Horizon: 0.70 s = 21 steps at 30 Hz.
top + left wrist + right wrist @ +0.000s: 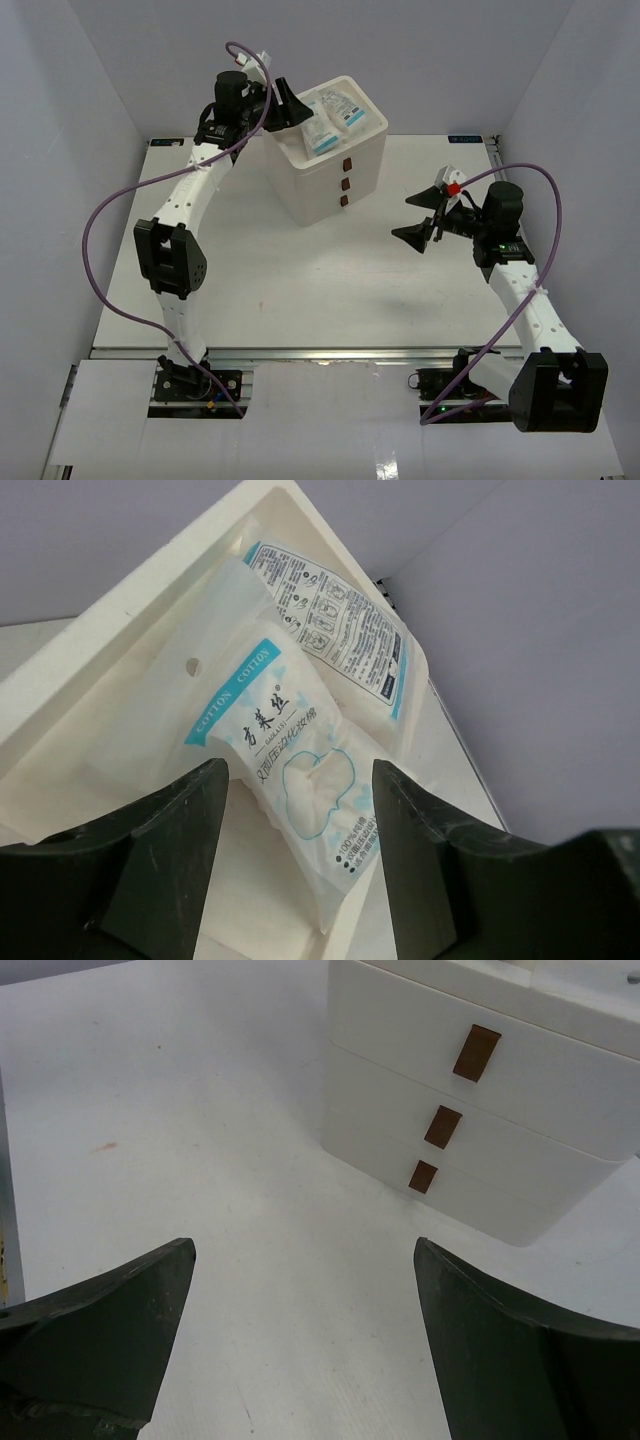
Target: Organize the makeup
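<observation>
Clear packets (pixel 300 760) partly behind spread left jaws

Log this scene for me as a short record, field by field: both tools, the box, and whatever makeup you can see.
box: cream, on the far half of the table
drawers: three, all shut, brown handles
tray: on top of the box, holds two packets
packets: clear, white-and-blue print, overlapping
left tool: open, over the packets
right tool: open, empty, above the table, facing the drawers
other makeup: none in view
</observation>
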Each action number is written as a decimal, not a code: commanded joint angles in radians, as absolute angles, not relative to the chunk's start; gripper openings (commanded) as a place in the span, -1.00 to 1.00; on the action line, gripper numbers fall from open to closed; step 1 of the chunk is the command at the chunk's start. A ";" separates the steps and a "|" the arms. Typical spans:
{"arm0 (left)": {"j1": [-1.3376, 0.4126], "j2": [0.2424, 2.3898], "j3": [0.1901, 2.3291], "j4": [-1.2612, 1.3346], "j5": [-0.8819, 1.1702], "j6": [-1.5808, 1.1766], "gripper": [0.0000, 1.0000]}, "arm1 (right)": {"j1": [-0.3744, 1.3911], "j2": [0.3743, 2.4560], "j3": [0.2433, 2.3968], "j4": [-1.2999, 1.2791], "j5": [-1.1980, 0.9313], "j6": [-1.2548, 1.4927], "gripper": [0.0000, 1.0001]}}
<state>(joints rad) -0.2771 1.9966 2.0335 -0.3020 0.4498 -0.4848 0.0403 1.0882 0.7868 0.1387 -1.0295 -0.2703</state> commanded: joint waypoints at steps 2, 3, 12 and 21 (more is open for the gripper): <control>-0.281 1.761 1.960 -0.277 0.387 -0.413 0.41 | 0.014 1.075 0.775 0.178 -1.041 -0.259 0.93; -0.281 1.701 1.894 -0.258 0.379 -0.403 0.42 | 0.012 1.072 0.776 0.175 -1.037 -0.253 0.92; -0.264 1.135 1.147 -0.017 0.426 -0.310 0.96 | -0.048 1.026 0.828 0.001 -0.833 -0.259 0.81; -0.259 0.796 0.736 -0.047 0.452 -0.184 0.96 | -0.052 1.035 0.854 -0.250 -0.501 -0.243 0.80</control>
